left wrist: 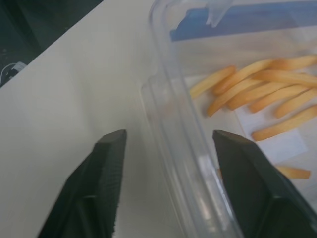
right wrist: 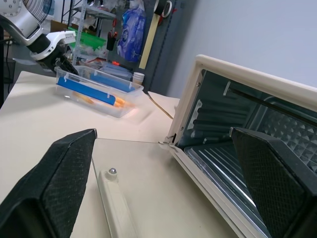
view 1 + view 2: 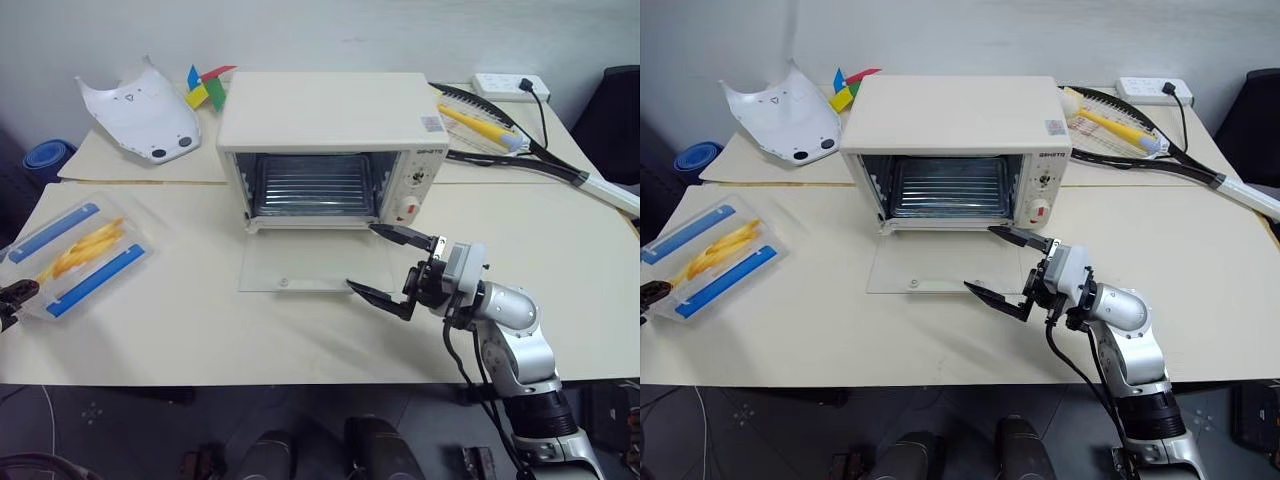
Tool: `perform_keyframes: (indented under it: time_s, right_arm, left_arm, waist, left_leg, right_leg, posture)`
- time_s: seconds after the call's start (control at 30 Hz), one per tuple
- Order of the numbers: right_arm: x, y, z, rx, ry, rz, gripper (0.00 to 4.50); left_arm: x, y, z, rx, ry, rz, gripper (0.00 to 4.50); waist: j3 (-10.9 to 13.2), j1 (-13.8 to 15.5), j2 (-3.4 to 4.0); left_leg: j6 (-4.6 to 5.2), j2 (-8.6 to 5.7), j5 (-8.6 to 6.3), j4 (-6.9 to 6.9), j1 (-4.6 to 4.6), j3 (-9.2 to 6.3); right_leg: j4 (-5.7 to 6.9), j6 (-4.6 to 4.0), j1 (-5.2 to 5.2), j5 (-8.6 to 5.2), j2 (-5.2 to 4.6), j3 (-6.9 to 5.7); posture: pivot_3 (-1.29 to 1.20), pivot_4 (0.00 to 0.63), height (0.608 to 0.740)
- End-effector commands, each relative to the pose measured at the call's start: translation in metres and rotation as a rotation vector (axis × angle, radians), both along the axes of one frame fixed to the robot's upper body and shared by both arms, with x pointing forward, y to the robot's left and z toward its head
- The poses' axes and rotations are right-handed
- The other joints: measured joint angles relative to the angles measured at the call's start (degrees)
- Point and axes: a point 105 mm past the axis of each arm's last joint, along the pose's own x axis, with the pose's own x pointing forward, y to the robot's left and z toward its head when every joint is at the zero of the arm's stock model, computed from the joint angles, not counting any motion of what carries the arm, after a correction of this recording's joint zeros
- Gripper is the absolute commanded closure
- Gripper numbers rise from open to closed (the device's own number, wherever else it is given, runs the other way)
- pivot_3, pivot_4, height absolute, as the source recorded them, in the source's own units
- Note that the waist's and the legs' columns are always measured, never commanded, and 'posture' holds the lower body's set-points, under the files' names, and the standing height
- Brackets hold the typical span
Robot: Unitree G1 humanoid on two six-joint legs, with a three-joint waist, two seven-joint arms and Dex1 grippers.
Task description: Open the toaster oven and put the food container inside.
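Observation:
The toaster oven (image 3: 320,110) stands at the back middle of the table with its glass door (image 3: 300,265) dropped flat and the wire rack showing inside. To the left lies the food container (image 3: 80,255), a clear box with two blue strips and yellow-orange food strips. My left gripper (image 1: 168,136) is at the container's near left corner. Its fingers (image 1: 104,178) stand apart on either side of the clear wall. My right gripper (image 3: 361,256) hovers wide open over the right side of the lowered door, holding nothing.
A white curved shell (image 3: 140,110) and coloured pieces (image 3: 205,88) lie at the back left. A racket (image 3: 490,130) and a power strip (image 3: 510,85) sit at the back right. A dark chair (image 3: 615,110) stands beyond the right edge.

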Motion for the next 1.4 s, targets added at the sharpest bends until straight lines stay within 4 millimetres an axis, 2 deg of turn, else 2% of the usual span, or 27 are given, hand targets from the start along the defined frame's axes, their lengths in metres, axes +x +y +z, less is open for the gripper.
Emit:
perform_keyframes:
  time_s: [0.03,0.2,0.27,0.4,0.5,0.67,0.83,0.97,1.03,1.23,1.4]
  right_arm:
    - [-0.006,0.000,0.007,0.001,-0.042,-0.001,0.00]
    - [-0.004,-0.003,0.007,-0.002,-0.039,-0.014,0.00]
    - [-0.004,-0.004,0.006,-0.004,-0.037,-0.017,0.00]
    - [-0.001,-0.012,0.004,-0.024,-0.026,-0.031,0.00]
    - [0.001,-0.025,-0.001,-0.056,-0.005,-0.064,0.00]
    - [0.001,-0.040,-0.008,-0.083,0.020,-0.109,0.00]
    - [-0.003,-0.047,-0.015,-0.094,0.040,-0.136,0.00]
    - [-0.004,-0.048,-0.015,-0.089,0.038,-0.156,0.00]
    - [-0.005,-0.052,-0.015,-0.082,0.035,-0.183,0.00]
    - [-0.012,-0.057,-0.016,-0.068,0.035,-0.240,0.00]
    - [-0.016,-0.056,-0.016,-0.056,0.034,-0.268,0.00]
  left_arm:
    - [-0.003,0.006,0.021,0.038,-0.027,0.003,2.74]
    - [-0.009,0.007,0.022,0.068,0.010,-0.003,4.09]
    - [-0.009,0.005,0.024,0.073,0.006,-0.011,4.40]
    - [-0.005,-0.016,0.042,0.110,-0.019,-0.102,4.40]
    - [-0.005,-0.046,0.059,0.151,-0.023,-0.224,4.40]
    - [-0.002,-0.085,0.065,0.174,0.022,-0.328,4.40]
    - [0.024,-0.153,0.072,0.186,-0.012,-0.540,4.40]
    - [0.045,-0.200,0.077,0.227,-0.029,-0.652,4.40]
    - [0.056,-0.227,0.072,0.219,-0.024,-0.721,4.40]
    - [0.075,-0.272,0.068,0.184,-0.042,-0.794,4.40]
    - [0.089,-0.293,0.069,0.148,-0.059,-0.803,4.40]
  waist:
    - [0.00,-0.06,0.00]
    - [0.01,-0.20,0.02]
    - [0.00,-0.20,0.00]
    - [0.02,-0.07,-0.04]
    - [0.03,0.10,-0.06]
    - [0.04,0.13,-0.04]
    - [0.06,0.13,-0.05]
    - [0.07,0.16,-0.07]
    - [0.07,0.06,-0.07]
    - [0.07,0.00,-0.08]
    - [0.08,0.12,-0.09]
  left_leg:
    - [0.00,0.00,0.00,0.00,0.00,0.00]
    - [-0.02,0.01,0.01,0.00,0.02,0.02]
    - [-0.03,0.02,0.02,0.00,0.02,0.04]
    - [-0.03,0.02,0.02,0.00,-0.01,0.03]
    - [-0.02,0.01,0.01,0.02,-0.10,0.01]
    - [0.03,-0.02,0.00,0.03,-0.19,-0.03]
    - [-0.01,0.01,0.02,0.13,-0.20,-0.04]
    - [-0.03,-0.04,0.03,0.29,-0.18,-0.02]
    - [-0.05,-0.03,0.04,0.29,-0.19,-0.01]
    - [-0.10,0.00,0.04,0.29,-0.36,0.06]
    - [-0.20,-0.05,0.12,0.62,-0.79,0.06]
  right_leg:
    - [0.00,0.00,0.00,0.00,0.00,0.00]
    - [0.10,0.00,-0.04,0.00,0.01,0.02]
    - [0.17,0.00,-0.07,0.00,0.01,0.04]
    - [0.18,0.00,-0.09,0.00,0.01,0.05]
    - [0.12,0.00,-0.11,0.00,-0.01,0.05]
    - [-0.02,0.00,-0.10,0.00,-0.05,0.02]
    - [0.08,0.00,-0.11,0.00,-0.01,-0.02]
    - [0.27,0.02,-0.10,0.01,-0.03,0.00]
    - [0.27,0.02,-0.11,0.01,-0.01,0.01]
    - [0.33,0.02,-0.35,0.01,0.04,0.04]
    - [0.54,0.03,-0.74,0.02,0.02,0.02]
  posture:
    - [0.00,0.150,0.740]
    - [0.00,0.150,0.740]
    - [0.00,0.150,0.740]
    - [0.00,0.150,0.740]
    - [0.00,0.150,0.740]
    - [0.00,0.150,0.740]
    - [0.00,0.150,0.740]
    - [0.00,0.150,0.740]
    - [0.00,0.150,0.740]
    - [0.00,0.150,0.740]
    - [0.00,0.150,0.740]
